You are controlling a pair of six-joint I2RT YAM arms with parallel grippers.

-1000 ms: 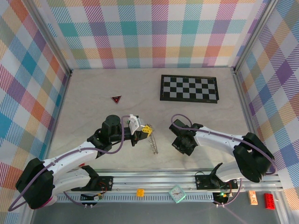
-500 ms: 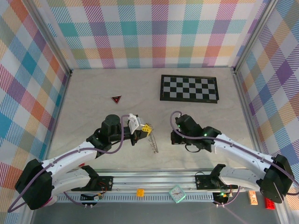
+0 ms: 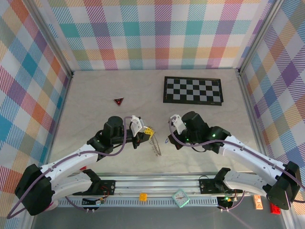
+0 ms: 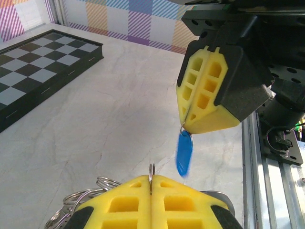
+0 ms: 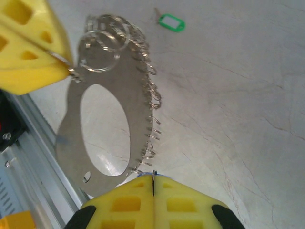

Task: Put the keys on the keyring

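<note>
Pinching the tiny blue-headed plastic key (image 4: pixel 183 153), the right gripper (image 4: pixel 189 121) has swung in from three o'clock beside the left gripper (image 4: pixel 151 185), which is clamped shut on the thin grey metal keyring (image 5: pixel 66 138), so threading looks next.

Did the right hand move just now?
Yes. The right hand swung left and forward, closer to the checkerboard.

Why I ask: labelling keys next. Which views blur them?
Left wrist: the blue key looks smeared. Right wrist: green key and keyring are crisp. Top external: evenly lit, both keys too small to judge.
</note>
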